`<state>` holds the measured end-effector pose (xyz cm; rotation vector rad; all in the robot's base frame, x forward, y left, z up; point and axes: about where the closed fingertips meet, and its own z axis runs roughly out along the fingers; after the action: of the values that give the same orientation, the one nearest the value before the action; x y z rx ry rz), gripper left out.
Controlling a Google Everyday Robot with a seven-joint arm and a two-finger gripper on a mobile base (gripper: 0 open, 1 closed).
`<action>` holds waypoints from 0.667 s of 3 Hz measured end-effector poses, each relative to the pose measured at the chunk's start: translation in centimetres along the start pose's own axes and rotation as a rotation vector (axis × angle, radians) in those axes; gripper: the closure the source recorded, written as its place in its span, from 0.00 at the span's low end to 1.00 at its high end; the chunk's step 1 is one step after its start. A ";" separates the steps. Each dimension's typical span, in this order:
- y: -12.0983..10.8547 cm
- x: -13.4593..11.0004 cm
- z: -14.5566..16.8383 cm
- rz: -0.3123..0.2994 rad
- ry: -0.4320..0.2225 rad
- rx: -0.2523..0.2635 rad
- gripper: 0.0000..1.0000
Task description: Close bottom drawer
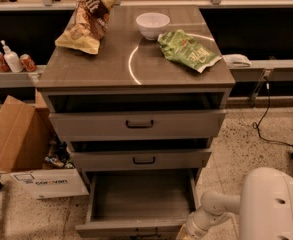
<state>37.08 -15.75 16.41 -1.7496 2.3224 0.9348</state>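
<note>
Landmark = cabinet [111, 69].

L of cabinet: cardboard box [11, 134] on floor, close to its side.

On cabinet top, L to R: brown chip bag [86, 24] at back-left, white bowl [152, 24] at back-centre, green bag [186, 46] toward R edge.

Cabinet front: top drawer [136, 125] and mid drawer [141, 160] each sit a little proud, w/ a dark gap above. Bottom drawer [141, 199] is at cabinet base, pulled well out twd camera, grey floor fully exposed, nothing in it. Front panel is at the lower frame edge.

Progress: task not done, drawer wide open, whole push left to do. Judgement: approach looks about complete, next step is pressing the front panel straight back into the cabinet.

R of drawer: arm [221, 206] reaches down-left from the white robot body. Gripper [186, 231] is low at the drawer's front-R corner, cut by the frame edge. Open or closed: can't tell. Holds nothing I can see. Contact w/ front panel looks likely but not confirmed.
</note>
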 end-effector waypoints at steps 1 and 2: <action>-1.7 0.4 1.3 0.014 -0.032 0.025 1.00; -3.1 0.1 1.8 0.019 -0.063 0.040 1.00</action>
<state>39.33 -15.43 13.58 -1.6619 2.3058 0.9257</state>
